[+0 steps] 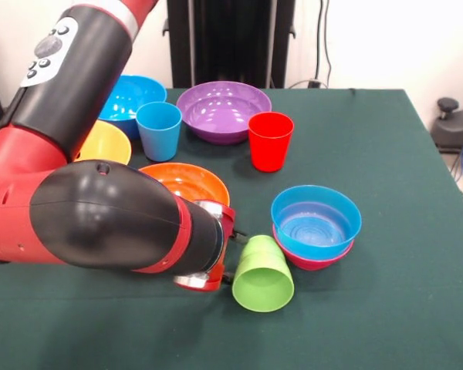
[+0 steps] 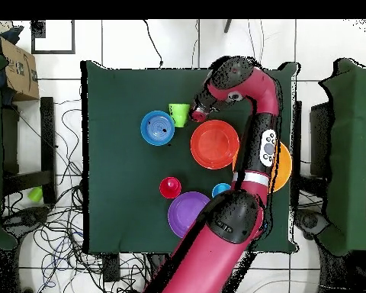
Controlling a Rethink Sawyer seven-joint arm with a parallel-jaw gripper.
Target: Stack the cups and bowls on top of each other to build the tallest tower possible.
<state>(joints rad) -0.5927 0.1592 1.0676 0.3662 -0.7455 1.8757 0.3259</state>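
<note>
Your gripper (image 1: 233, 258) is open beside the base of the green cup (image 1: 262, 275), which lies tipped on the table (image 1: 386, 146). Only the small blue bowl (image 1: 316, 217) sits in the magenta bowl (image 1: 312, 258); most stacking remains.

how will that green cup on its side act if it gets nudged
The green cup lies on its side by the gripper, so it would probably roll, curving since it tapers. It looks like glossy, rigid plastic, likely light and a bit slippery. The cloth-covered table may slow it.
</note>
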